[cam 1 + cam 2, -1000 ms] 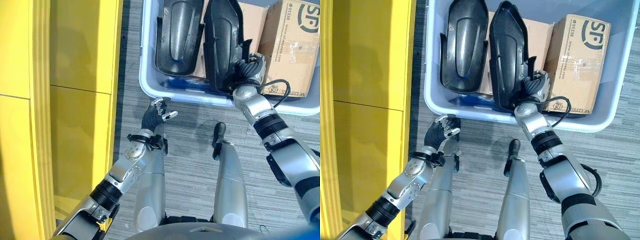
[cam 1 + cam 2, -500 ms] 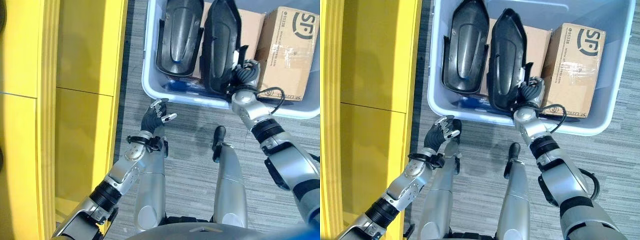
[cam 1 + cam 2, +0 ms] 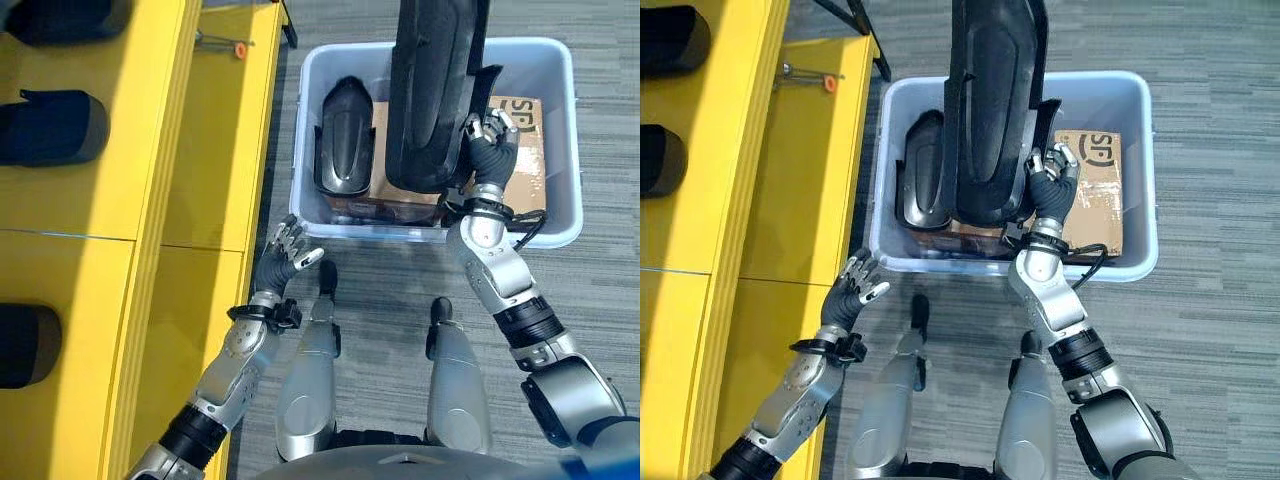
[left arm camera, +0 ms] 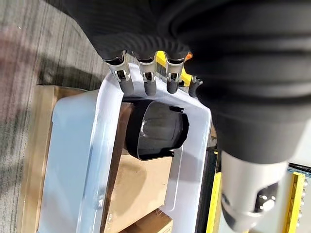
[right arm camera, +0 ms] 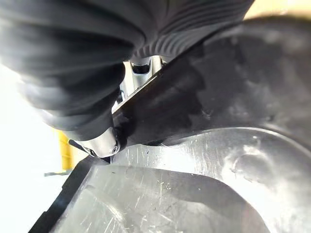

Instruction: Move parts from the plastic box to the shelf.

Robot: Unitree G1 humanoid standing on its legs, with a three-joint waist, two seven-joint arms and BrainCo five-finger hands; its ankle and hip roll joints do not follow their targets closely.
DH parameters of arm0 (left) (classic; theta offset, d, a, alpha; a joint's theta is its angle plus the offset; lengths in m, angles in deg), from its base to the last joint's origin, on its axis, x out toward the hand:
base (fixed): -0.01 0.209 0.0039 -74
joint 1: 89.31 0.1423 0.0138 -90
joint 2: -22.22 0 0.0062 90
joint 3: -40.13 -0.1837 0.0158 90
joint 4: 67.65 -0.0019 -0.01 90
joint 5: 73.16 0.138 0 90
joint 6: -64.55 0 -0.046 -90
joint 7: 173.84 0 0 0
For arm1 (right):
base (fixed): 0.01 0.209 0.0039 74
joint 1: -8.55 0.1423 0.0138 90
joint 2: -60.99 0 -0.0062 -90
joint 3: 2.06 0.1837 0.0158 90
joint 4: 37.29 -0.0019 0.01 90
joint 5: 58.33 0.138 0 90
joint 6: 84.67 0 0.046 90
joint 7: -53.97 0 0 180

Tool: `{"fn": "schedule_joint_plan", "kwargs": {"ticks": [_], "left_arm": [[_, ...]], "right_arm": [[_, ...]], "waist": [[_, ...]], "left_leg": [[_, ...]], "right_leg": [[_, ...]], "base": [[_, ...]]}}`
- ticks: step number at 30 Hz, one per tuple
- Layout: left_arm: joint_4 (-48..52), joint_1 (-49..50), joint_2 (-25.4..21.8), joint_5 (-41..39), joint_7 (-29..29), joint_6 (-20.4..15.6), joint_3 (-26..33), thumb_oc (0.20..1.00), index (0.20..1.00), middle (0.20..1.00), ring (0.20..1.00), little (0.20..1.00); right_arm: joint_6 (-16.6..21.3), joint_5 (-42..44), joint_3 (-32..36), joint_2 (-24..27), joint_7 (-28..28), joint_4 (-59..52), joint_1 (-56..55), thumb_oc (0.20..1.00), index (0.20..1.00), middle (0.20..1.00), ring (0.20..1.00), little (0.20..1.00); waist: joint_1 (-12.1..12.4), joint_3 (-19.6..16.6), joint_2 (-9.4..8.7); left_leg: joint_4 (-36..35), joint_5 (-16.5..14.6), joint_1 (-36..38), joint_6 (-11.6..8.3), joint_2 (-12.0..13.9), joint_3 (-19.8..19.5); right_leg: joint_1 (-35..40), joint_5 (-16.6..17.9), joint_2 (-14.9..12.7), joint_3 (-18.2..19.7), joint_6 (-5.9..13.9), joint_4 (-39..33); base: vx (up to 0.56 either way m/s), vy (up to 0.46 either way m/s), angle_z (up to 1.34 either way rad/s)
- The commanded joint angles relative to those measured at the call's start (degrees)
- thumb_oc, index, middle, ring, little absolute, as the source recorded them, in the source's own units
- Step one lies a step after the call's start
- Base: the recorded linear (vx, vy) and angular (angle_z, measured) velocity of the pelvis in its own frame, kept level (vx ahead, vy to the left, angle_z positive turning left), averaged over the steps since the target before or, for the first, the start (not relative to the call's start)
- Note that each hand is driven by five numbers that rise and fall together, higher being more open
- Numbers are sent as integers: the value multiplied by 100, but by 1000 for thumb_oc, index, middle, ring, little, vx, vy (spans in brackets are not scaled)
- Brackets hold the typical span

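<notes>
**A:** What's changed in the last sec?

**B:** The big one: the black moulded cover [image 3: 992, 110] in my right hand [image 3: 1048, 192] is up out of the plastic box [image 3: 560, 130]. A sec ago it stood inside, next to the other part. Now it hangs above the box, long axis running 12 to 6, its lower end over the box's middle. The head cam has pulled back too, so the whole scene looks farther off; that's me moving, not the box.

**A:** Grip ok?

**B:** Fingers curled round the cover's edge at about 4 o'clock on the part. Right wrist cam shows thumb and fingers pinching that thin rim. It's a long part held near one end, so I'd judge it could swing.

**A:** Left hand?

**B:** Left hand [image 3: 283, 259] hangs fingers relaxed and spread, holding nothing, just off the box's 7 o'clock corner, above the grey carpet [image 3: 600, 300].

**A:** What's left in the box?

**B:** Second black cover [image 3: 344, 150] at 9 o'clock inside, cardboard boxes [image 3: 1095, 195] under and to 3 o'clock.

**A:** And the shelf?

**B:** Yellow shelf [image 3: 180, 160] sits at 9 o'clock of the box, w/ dark parts [image 3: 50, 128] on it already. So the lift looks done; I reckon the carry over to the shelf comes next.
</notes>
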Motion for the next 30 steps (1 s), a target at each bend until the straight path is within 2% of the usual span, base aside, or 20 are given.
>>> {"fn": "schedule_joint_plan", "kwargs": {"ticks": [1,5,7,10,13,15,16,17,18,20,21,22,23,25,26,29,30], "left_arm": [[224,-91,-208,139,-7,-378,252,1000,1000,1000,1000,1000],[76,144,-294,311,-337,-269,399,1000,1000,1000,1000,1000],[152,176,-371,477,-850,-115,438,1000,1000,1000,1000,1000],[462,140,-354,566,-1114,105,512,1000,1000,1000,1000,1000],[642,-93,-226,643,-936,339,523,1000,1000,1000,1000,1000],[652,-196,-211,631,-843,476,612,1000,1000,1000,1000,1000],[610,-220,-194,627,-754,493,687,1000,1000,1000,1000,1000],[569,-101,-185,615,-460,456,814,1000,1000,1000,1000,1000],[549,3,-182,657,-376,442,873,1000,1000,1000,1000,1000],[495,213,-173,507,-442,335,1037,1000,1000,1000,1000,1000],[488,285,-126,471,-637,345,1101,1000,1000,1000,1000,1000],[464,309,-106,494,-771,359,1122,1000,1000,1000,1000,1000],[337,255,-87,482,-1036,351,1100,1000,1000,1000,1000,1000],[159,191,-90,488,-1219,173,1013,1000,1000,1000,1000,1000],[211,179,-79,467,-1211,129,977,1000,1000,1000,1000,1000],[247,-13,33,479,-1319,146,859,1000,1000,1000,1000,1000],[278,-142,27,553,-1350,157,805,1000,1000,1000,1000,1000]], "right_arm": [[25,-22,310,56,-247,-563,257,200,200,200,200,200],[-262,-116,475,69,-199,-895,-224,200,200,200,200,200],[-689,-46,613,84,-59,-1051,-626,200,200,200,200,200],[-744,12,543,52,-303,-1009,-1152,200,200,200,200,200],[-691,115,469,115,-544,-990,-1478,200,200,200,200,200],[-678,170,482,191,-641,-993,-1522,200,200,200,200,200],[-699,297,468,220,-732,-973,-1498,200,200,200,200,200],[-703,170,371,141,-904,-834,-1369,200,200,200,200,200],[-760,198,332,107,-968,-795,-1320,200,200,200,200,200],[-906,275,264,107,-1007,-743,-1240,200,200,200,200,200],[-911,207,224,74,-893,-708,-1234,200,200,200,200,200],[-951,127,219,36,-880,-705,-1255,200,200,200,200,200],[-884,72,221,40,-811,-686,-1326,200,200,200,200,200],[-901,119,222,208,-813,-677,-1319,200,200,200,200,200],[-897,182,288,343,-862,-724,-1341,200,200,200,200,200],[-876,269,534,549,-914,-939,-1582,200,200,200,200,200],[-810,386,644,634,-934,-993,-1664,200,200,200,200,200]], "waist": [[12,-98,-277],[-126,-387,-269],[-264,-621,-228],[-230,-791,-257],[-274,-938,-324],[-238,-982,-357],[-159,-973,-376],[24,-896,-329],[109,-891,-337],[244,-915,-401],[287,-888,-391],[264,-861,-382],[178,-840,-383],[38,-900,-442],[-39,-918,-519],[-353,-1045,-679],[-456,-1098,-668]], "left_leg": [[766,-1281,372,-28,-32,46],[542,-1233,590,26,-166,-350],[278,-1134,775,14,-219,-727],[393,-1161,761,12,-298,-1065],[456,-1200,835,24,-329,-1162],[598,-1273,809,50,-389,-1173],[711,-1303,756,70,-423,-1133],[786,-1265,758,99,-363,-1064],[755,-1201,747,76,-315,-1068],[467,-845,672,-17,-179,-1046],[392,-569,437,-101,-119,-862],[447,-508,292,-128,-99,-704],[791,-550,178,-156,-60,-288],[1081,-982,406,-25,-19,-101],[1334,-1173,573,8,9,13],[2041,-1214,852,-23,334,554],[1826,-1354,1095,-25,341,597]], "right_leg": [[696,839,-219,117,-65,-1694],[942,665,60,697,-73,-1563],[1185,396,414,1182,-137,-1388],[1281,-36,692,1266,-301,-884],[1370,-277,867,1307,-408,-572],[1355,-411,915,1197,-492,-374],[1267,-503,930,942,-580,-139],[879,-774,1000,468,-701,785],[901,-911,1015,312,-817,877],[1148,-915,1052,134,-888,618],[1361,-820,1060,67,-919,360],[1493,-779,1058,7,-943,238],[1582,-732,1033,-125,-972,84],[1470,-591,862,-150,-924,-91],[1426,-472,692,-167,-887,-205],[1362,-142,352,-372,-809,-509],[1292,-45,276,-436,-720,-565]], "base": [[96,-88,-1],[64,-139,51],[31,-259,255],[19,-155,165],[3,-61,-7],[-146,-61,-6],[-261,-119,8],[-213,-157,-4],[-125,-176,-43],[-61,-144,-83],[-81,-98,-11],[-151,-80,66],[-196,-15,97],[-268,208,91],[-284,387,74],[-182,346,64],[-63,399,105]]}}
